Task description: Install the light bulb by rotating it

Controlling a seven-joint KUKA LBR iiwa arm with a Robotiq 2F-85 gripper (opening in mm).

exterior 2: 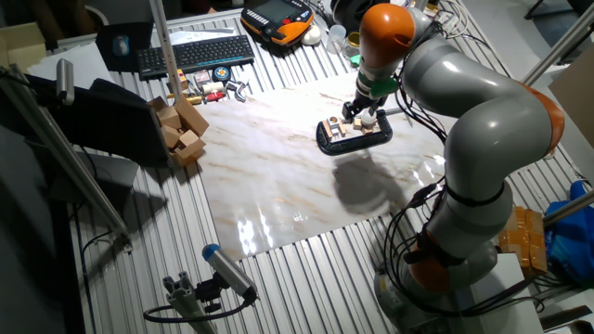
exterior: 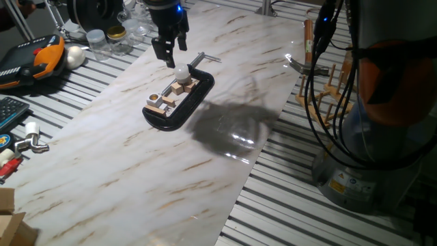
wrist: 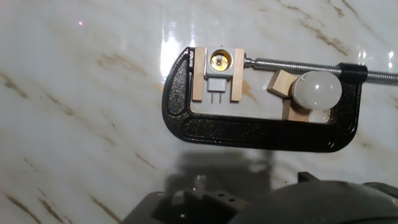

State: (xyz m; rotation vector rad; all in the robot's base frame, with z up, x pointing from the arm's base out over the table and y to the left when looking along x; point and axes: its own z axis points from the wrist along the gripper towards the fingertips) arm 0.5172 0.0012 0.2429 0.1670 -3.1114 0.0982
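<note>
Over the marble counter [exterior: 136,171] my pincer [exterior: 169,53] hangs with fingers a bit apart, holding nothing, well above the light bulb [wrist: 317,90]. One bulb, resting on wooden blocks [wrist: 283,84] inside one black C-clamp [wrist: 249,130], near one socket [wrist: 218,65]. Can't make out any writing.

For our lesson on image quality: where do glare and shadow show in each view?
One fixed view: glare patch and a dark arm shadow on the marble right of the clamp. Other fixed view: bright reflections at the marble's near edge. Hand view: glare above the socket; bulb sharp, dark blurred hardware at the bottom.
</note>
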